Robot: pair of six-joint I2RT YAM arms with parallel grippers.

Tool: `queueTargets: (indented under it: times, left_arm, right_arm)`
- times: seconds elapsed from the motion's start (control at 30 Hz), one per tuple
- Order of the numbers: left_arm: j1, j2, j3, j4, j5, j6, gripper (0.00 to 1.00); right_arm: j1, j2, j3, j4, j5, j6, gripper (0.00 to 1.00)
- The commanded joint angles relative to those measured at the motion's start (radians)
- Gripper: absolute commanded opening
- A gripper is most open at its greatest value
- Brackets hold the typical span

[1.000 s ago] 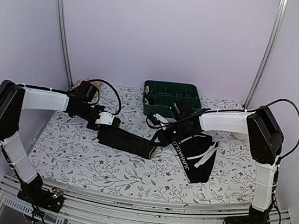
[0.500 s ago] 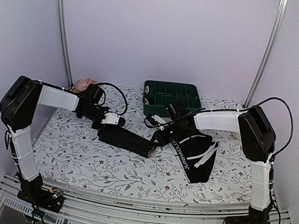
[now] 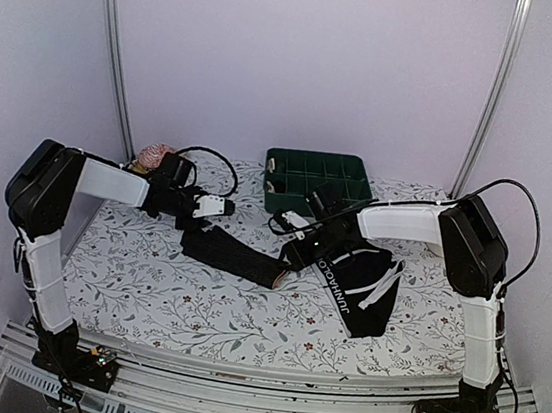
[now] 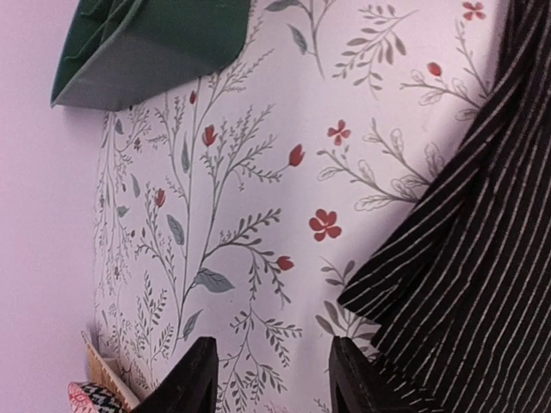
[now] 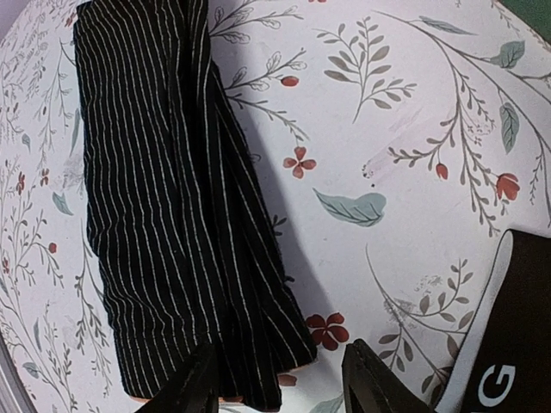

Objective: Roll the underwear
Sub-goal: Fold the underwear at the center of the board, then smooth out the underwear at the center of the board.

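Observation:
A black pinstriped underwear [image 3: 235, 255] lies folded into a long strip at the middle of the mat. It also shows in the left wrist view [image 4: 482, 258] and in the right wrist view [image 5: 164, 215], with a bit of orange at its near end. A second black underwear [image 3: 363, 278] with white waistband lettering lies flat to the right; its band shows in the right wrist view [image 5: 516, 344]. My left gripper [image 3: 222, 204] [image 4: 271, 383] is open and empty just behind the strip's left end. My right gripper [image 3: 293, 249] [image 5: 280, 387] is open and empty over the strip's right end.
A green compartment tray [image 3: 314, 181] [image 4: 155, 43] stands at the back centre of the flowered mat [image 3: 146, 281]. A pinkish bundle [image 3: 156, 155] lies at the back left corner. Metal posts rise on both sides at the back.
My left gripper has drawn back, off the strip's left end. The right gripper and both underwear have hardly moved.

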Motion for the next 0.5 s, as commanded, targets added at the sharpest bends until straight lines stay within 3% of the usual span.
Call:
queueTargets:
  times: [0.0,0.23,0.4,0.47]
  left_arm:
    - [0.007,-0.057,0.029,0.085,-0.053,-0.11,0.49]
    - [0.013,-0.15,0.007,0.074,-0.054,-0.226,0.58]
    - [0.01,-0.177,-0.044,0.032,-0.009,-0.299,0.59]
    - [0.003,-0.178,-0.057,0.009,0.016,-0.311,0.53]
  right_arm:
    - [0.01,-0.052,0.005,-0.008,0.074,-0.016,0.54]
    - [0.037,-0.208,-0.067,0.036,0.153,-0.021,0.67]
    - [0.094,-0.238,-0.095,0.059,0.162,-0.022,0.66]
    - [0.113,-0.228,-0.096,0.074,0.128,-0.016,0.57]
